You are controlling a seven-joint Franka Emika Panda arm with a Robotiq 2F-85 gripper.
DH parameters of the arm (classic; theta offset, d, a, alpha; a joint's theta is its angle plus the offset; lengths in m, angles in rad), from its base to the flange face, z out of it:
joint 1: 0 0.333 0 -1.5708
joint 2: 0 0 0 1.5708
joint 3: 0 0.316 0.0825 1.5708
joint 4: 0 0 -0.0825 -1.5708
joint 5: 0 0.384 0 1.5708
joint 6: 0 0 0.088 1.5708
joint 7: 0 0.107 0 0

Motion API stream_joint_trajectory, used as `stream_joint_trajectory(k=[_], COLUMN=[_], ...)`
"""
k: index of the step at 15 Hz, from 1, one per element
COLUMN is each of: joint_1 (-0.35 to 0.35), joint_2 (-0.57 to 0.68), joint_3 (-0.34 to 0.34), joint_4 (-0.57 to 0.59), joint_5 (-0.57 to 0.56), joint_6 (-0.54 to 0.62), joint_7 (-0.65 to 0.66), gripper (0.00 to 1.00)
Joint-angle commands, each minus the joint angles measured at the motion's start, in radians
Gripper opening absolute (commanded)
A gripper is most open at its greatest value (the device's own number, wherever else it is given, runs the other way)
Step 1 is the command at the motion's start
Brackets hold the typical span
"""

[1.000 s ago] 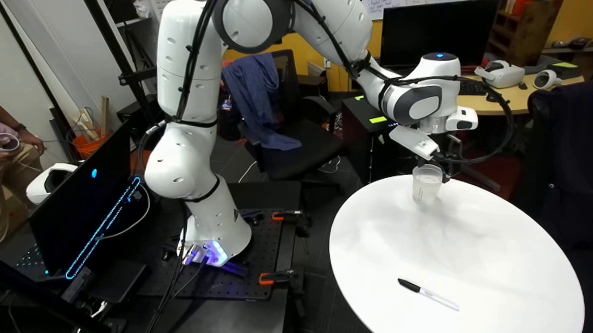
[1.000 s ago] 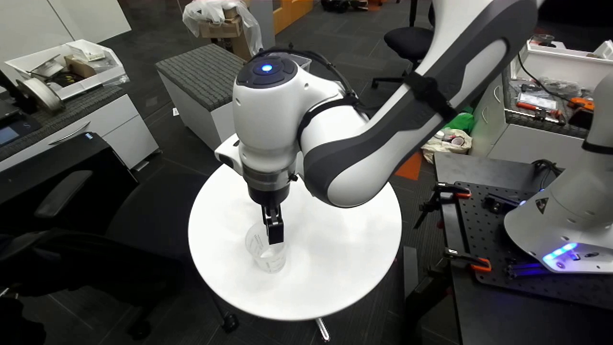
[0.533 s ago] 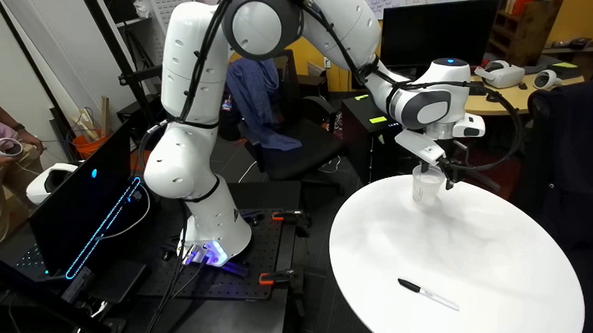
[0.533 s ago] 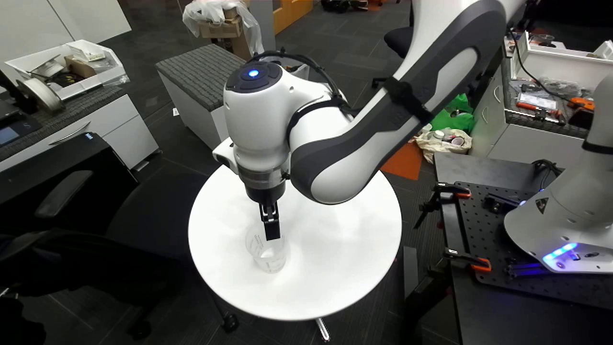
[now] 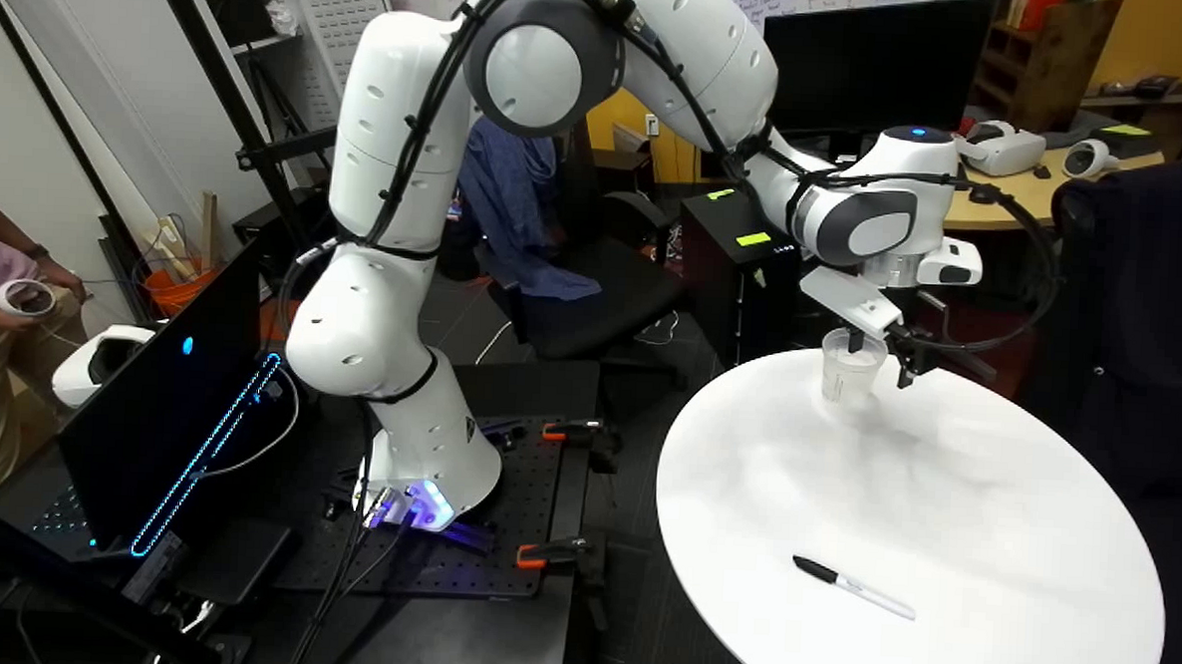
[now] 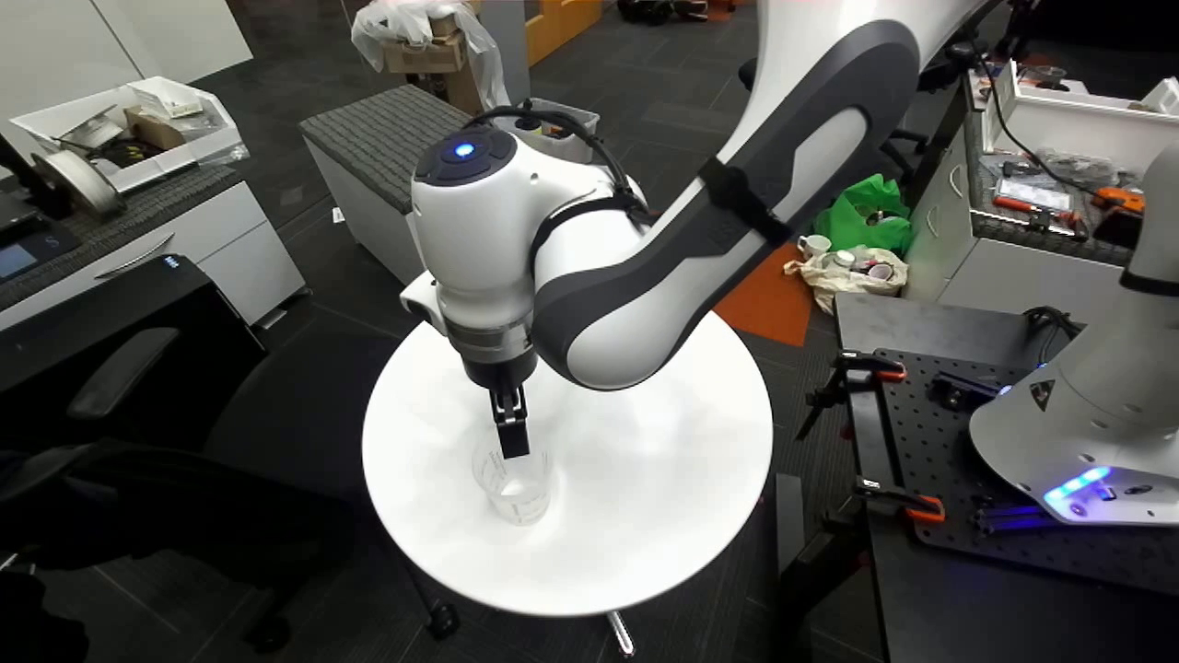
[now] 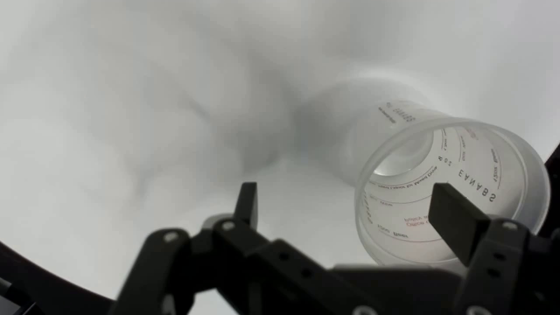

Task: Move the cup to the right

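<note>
The cup (image 5: 849, 381) is clear plastic with printed lines. It stands upright near an edge of the round white table (image 5: 1002, 510). It also shows in an exterior view (image 6: 521, 502) and, mouth towards the camera, at the right of the wrist view (image 7: 407, 210). My gripper (image 5: 880, 362) is open, low over the table at the cup's rim. In the wrist view the gripper (image 7: 348, 199) has its right finger over or in the cup's mouth; I cannot tell which. The left finger is outside the cup, apart from it. The cup's near rim lies between the fingers.
A black-and-white marker (image 5: 854, 587) lies on the table, away from the cup. A black office chair (image 6: 304, 433) stands close to the table edge near the cup. The robot's black base table (image 6: 976, 580) stands apart across a floor gap.
My gripper has shifted sideways, rightwards and slightly down in one exterior picture, leftwards in another. One finger has come over the cup's mouth. The cup and marker have not moved.
</note>
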Motion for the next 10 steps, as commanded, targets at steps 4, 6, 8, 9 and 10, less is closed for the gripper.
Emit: stream_joint_trajectory(k=[4,6,8,9,10], joint_1=[-0.012,-0.011,-0.01,-0.01,-0.009], joint_2=[0.064,0.081,0.095,0.099,0.103], joint_3=[0.015,0.015,0.014,0.014,0.013], joint_4=[0.096,0.118,0.135,0.142,0.149], joint_5=[0.04,0.044,0.047,0.047,0.047], joint_6=[-0.078,-0.095,-0.107,-0.114,-0.119], joint_7=[-0.042,-0.042,-0.042,-0.04,-0.039], gripper=[1.0,1.0,0.94,0.74,0.7])
